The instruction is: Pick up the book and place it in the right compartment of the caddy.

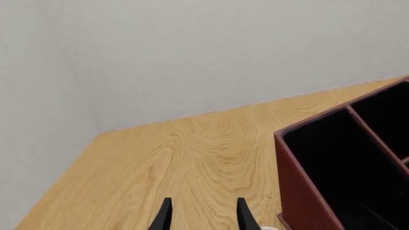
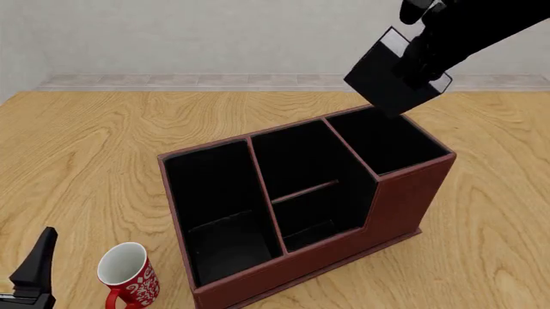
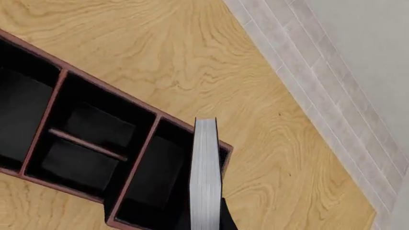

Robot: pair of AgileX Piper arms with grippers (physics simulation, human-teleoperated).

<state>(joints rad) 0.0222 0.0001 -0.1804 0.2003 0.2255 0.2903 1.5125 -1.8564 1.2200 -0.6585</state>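
One mug [image 2: 127, 275]; one caddy [image 2: 404, 199], four slots; one book [image 2: 391, 80].

A: Bright, even light across all three views, and no hot spots or glare on the wooden table [image 2: 94, 141].

B: Shadows are faint too. The caddy [image 2: 404, 199] throws barely any on the wood, though its black lining swallows detail inside the slots.

A: Everything's crisp, near and far. No blur, no grain.

B: Edges stay straight; no bending at the corners. The right arm [image 2: 481, 29] reads as a flat black silhouette, its surface detail lost.
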